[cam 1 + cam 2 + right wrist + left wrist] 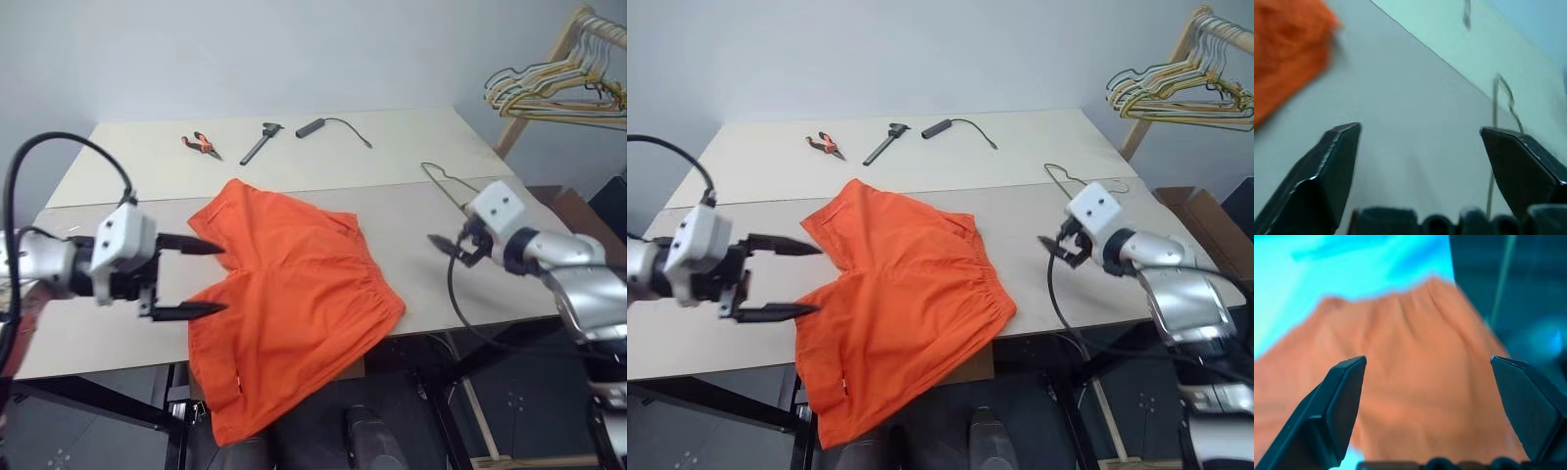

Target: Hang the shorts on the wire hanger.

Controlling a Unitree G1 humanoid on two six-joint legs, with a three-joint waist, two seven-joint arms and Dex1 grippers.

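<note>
The bright orange shorts (pixel 294 284) lie spread in the middle of the table (pixel 118 181), one leg hanging over the front edge. My left gripper (pixel 221 278) hovers open at the shorts' left edge, pointing across them, with nothing between its fingers; in the left wrist view the orange fabric (pixel 1415 396) lies past the open gripper (pixel 1427 364). The wire hanger (pixel 443 182) lies flat on the table to the right, partly hidden behind my right gripper (pixel 447 251). That gripper is open above bare table, right of the shorts. The right wrist view shows the thin wire (pixel 1495 110) ahead.
At the table's back lie orange-handled pliers (pixel 201 145), a black tool (pixel 263 142) and a black stick with a cable (pixel 313 127). A bunch of yellow and grey hangers (pixel 554 93) hangs on a wooden rack at the far right. A cardboard box (pixel 1207 213) stands beyond the right edge.
</note>
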